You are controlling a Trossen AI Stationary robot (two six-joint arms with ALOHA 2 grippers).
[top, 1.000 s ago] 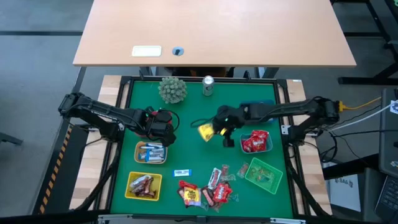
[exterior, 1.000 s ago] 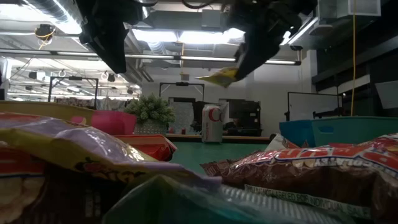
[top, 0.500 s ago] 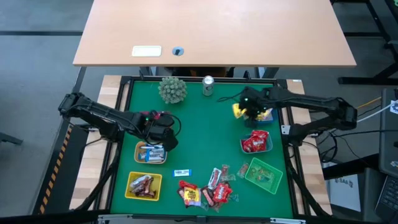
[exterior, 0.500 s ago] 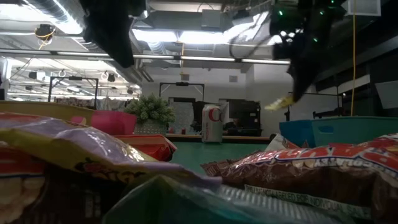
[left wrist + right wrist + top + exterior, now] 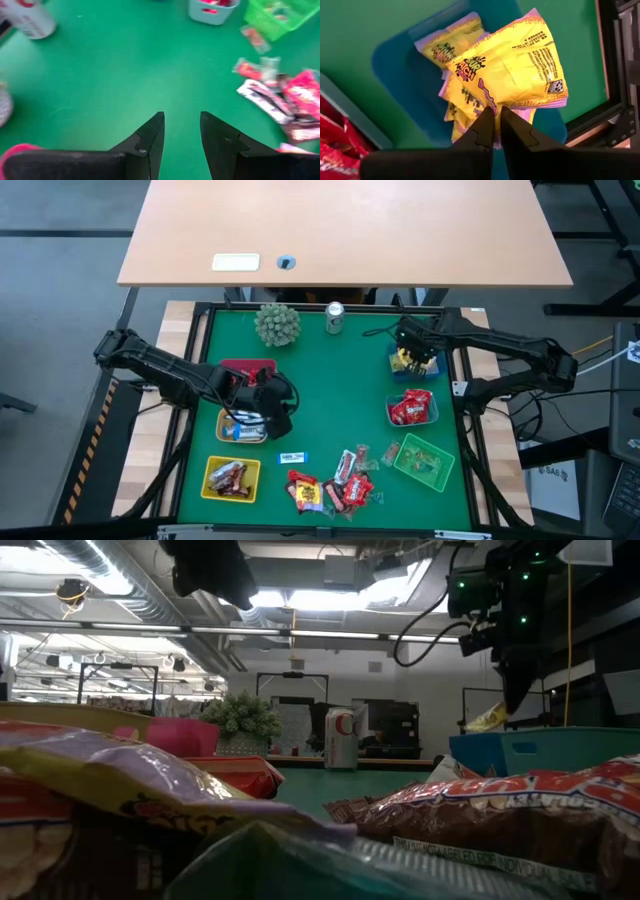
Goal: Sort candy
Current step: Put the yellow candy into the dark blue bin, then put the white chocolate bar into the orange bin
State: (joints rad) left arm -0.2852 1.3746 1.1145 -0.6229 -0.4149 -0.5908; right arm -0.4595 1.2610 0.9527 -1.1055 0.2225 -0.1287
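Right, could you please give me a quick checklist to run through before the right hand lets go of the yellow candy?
1. Right hand pinches the yellow candy packet: ok.
2. Packet hangs over the blue basket: ok.
3. Basket already holds matching yellow packets: ok.
4. Packet low enough to fall inside the basket: ok.
5. Left hand open, empty, above the green mat, well away from the blue basket: ok.
6. Candy pile at the mat's near edge not yet sorted: ok.
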